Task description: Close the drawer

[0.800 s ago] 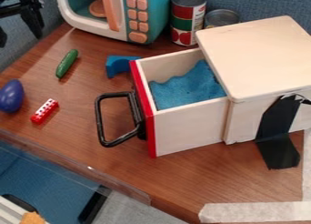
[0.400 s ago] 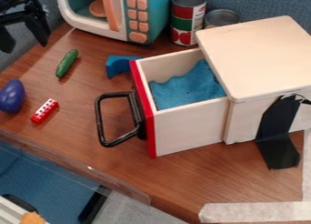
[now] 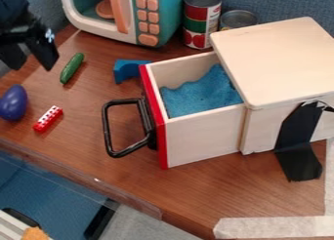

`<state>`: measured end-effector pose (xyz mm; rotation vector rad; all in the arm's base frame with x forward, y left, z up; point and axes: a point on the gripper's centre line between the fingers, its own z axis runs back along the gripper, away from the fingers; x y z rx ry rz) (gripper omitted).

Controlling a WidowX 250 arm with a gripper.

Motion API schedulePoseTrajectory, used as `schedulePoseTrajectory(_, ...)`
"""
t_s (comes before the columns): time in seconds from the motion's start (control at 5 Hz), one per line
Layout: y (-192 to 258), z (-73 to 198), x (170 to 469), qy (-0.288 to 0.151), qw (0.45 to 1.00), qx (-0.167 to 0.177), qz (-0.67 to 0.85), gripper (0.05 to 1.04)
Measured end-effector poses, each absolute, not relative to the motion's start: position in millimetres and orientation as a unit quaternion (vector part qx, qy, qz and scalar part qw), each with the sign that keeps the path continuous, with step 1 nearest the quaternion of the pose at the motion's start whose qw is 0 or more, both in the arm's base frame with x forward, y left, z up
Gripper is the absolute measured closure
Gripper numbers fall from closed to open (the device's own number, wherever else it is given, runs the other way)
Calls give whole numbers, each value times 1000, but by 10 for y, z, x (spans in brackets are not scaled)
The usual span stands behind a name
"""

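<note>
Tabletop (image 3: 202, 195) of brown wood grain, slanting beneath all the rest. On its right side, a pale wooden box (image 3: 281, 58), square-lidded. Out of that box toward the left, its drawer (image 3: 205, 141), plainly pulled open, with a red front (image 3: 153, 117) and a lumpy blue filling (image 3: 202, 92) (rather like a little sea). Behind, at the top, a teal and white toy microwave (image 3: 173, 10). At the upper left, the black gripper (image 3: 32, 68), fingers spread wide, pointing downward, well apart from the drawer. White tape (image 3: 274, 227) along the lower right; black tape (image 3: 299, 136) down the box's side and onto the wood. Two cans (image 3: 202, 19) (image 3: 238, 19) beside the microwave, one taller. On the red front, a black looped handle (image 3: 106, 129). Near the drawer's far corner, a blue block (image 3: 124, 70). Over at the left, a purple egg-shaped toy (image 3: 13, 103), then a green toy cucumber (image 3: 72, 67), and smallest, a red piece with white dots (image 3: 48, 119).
</note>
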<state>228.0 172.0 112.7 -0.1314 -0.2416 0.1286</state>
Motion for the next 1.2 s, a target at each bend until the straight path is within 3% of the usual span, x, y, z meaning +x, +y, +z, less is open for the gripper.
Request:
schedulePoseTrajectory(0.4, 1554, 884, 2038, -109, 987, 2, -117, 83)
schedulePoseTrajectory(0.8, 1375, 774, 1976, -137, 965, 56, -219, 83)
schedulePoseTrajectory(1.2, 1190, 644, 2066, -133, 946, 67, -288, 83)
